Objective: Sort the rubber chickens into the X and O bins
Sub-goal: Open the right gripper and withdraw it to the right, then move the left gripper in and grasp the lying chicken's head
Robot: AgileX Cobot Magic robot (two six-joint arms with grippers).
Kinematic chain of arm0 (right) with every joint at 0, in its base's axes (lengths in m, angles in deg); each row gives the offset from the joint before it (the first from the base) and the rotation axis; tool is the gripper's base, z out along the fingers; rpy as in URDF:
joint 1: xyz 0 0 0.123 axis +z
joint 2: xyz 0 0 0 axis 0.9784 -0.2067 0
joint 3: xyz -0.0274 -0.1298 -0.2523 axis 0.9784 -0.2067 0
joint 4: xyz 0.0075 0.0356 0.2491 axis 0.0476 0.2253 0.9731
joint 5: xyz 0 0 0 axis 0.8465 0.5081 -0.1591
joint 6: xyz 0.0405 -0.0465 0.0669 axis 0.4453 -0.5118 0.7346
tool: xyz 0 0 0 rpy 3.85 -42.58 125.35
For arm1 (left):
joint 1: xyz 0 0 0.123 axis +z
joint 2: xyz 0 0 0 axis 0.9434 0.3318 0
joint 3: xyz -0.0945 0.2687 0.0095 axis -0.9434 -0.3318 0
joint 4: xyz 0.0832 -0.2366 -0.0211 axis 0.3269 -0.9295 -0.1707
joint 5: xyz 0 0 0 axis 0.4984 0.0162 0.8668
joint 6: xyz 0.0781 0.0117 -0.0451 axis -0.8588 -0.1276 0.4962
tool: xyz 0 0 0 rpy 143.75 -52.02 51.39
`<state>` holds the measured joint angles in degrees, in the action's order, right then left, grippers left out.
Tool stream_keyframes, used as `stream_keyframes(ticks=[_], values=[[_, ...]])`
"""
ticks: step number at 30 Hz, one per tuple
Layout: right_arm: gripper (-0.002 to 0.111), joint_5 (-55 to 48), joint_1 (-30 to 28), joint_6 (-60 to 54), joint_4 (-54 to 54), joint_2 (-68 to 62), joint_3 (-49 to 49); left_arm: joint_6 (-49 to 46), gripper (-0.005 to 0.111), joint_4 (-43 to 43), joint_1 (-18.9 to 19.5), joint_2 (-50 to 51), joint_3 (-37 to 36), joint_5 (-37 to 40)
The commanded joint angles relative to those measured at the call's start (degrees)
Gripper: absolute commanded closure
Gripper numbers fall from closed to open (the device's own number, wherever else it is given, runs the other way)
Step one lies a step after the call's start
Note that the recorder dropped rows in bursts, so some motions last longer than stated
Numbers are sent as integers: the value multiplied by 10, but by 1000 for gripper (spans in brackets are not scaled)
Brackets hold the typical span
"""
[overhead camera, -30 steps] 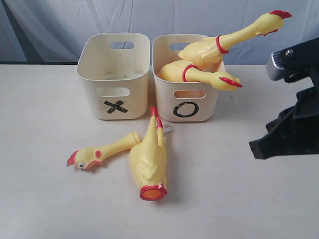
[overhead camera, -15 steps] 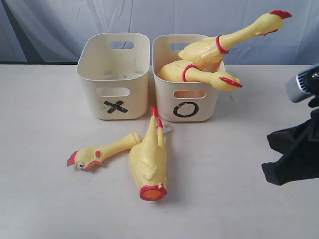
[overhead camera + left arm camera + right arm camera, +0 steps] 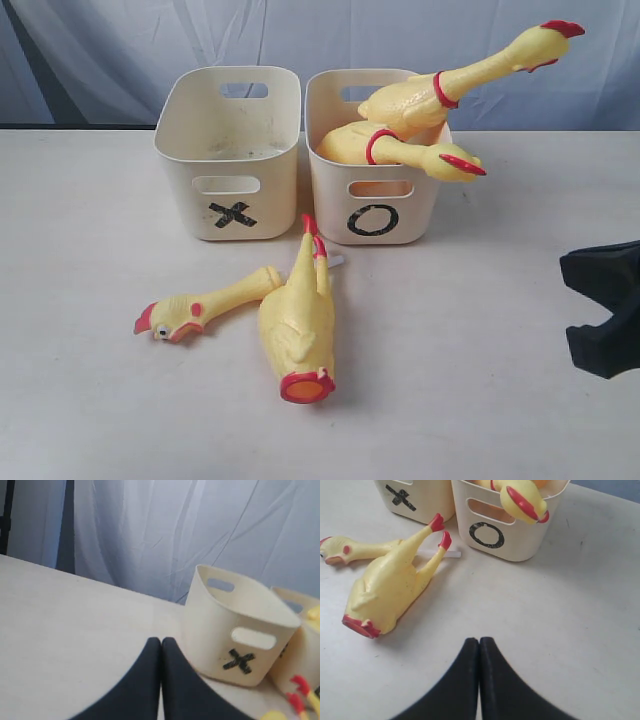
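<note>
My right claw (image 3: 479,642) is pinched shut with nothing in it; my left claw (image 3: 161,641) is shut and holds nothing too. Nearest on the surface (image 3: 480,380) lies a headless chicken (image 3: 298,325); its red neck ring faces the near edge and its red feet point away at the bins. Just beside it lies a head piece (image 3: 195,308); the head points left. There is lots of bare room on the right. Behind stand two tubs side by side; the X bin (image 3: 180,200) has a black X, the O bin (image 3: 330,200) a black O. Two chickens (image 3: 400,150) poke out of the O bin; both point right, and one head sticks up high past the rim.
</note>
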<state>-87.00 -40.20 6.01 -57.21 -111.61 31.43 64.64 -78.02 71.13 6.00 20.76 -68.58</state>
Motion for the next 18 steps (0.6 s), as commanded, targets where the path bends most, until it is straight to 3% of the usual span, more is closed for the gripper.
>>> stream_keyframes(ticks=[1,5,11,15,18], values=[[109,8,-1,-4,1,3,-3,3,107,-130,-1,-1,-1,-71],[109,11,-1,-4,1,3,-3,3,107,-219,-1,-1,-1,-99],[109,16,-1,-4,1,3,-3,-2,107,-233,-1,-1,62,-64],[109,17,-1,-4,1,3,-3,-3,107,-133,-1,7,113,-57],[109,18,-1,-4,2,3,-3,-3,107,-49,-1,52,151,2]])
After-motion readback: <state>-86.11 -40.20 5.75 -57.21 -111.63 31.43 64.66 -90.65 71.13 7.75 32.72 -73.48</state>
